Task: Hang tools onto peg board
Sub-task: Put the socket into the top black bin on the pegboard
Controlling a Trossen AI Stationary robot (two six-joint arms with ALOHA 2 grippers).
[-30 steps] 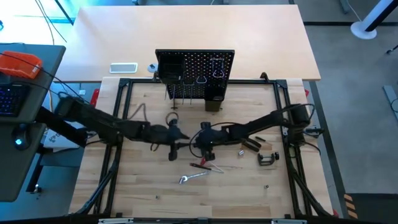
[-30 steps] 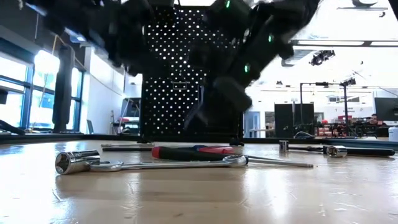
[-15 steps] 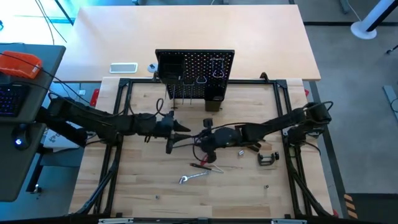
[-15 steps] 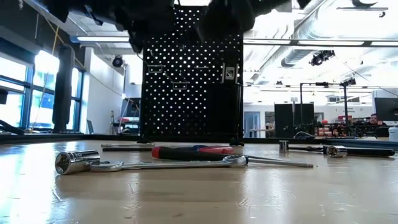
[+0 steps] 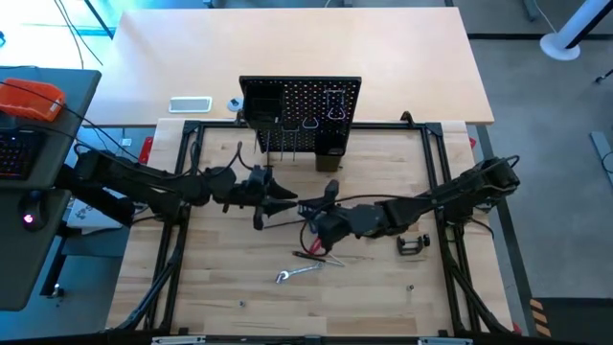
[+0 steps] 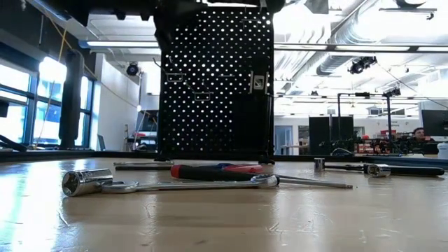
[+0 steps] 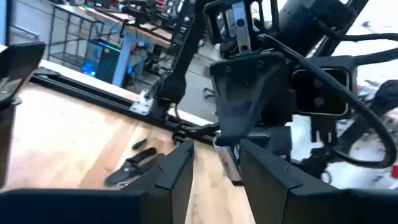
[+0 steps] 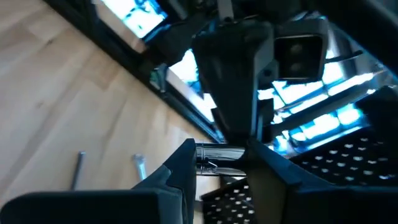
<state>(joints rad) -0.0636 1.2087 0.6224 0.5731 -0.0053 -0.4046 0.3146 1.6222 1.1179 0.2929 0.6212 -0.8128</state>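
Both grippers meet mid-table, the left gripper [image 5: 287,201] still part open and the right gripper [image 5: 324,199] clamped on one silver tool [image 8: 219,154]. The peg board [image 5: 300,115] stands at the far edge

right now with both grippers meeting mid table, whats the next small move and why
Probably bring the left gripper's open fingers around the tool. Only the right gripper seems clamped on the silver tool above the table, so the left needs a grip on it before the right lets go. The left looks slightly nearer the peg board, so it could then take the tool there.
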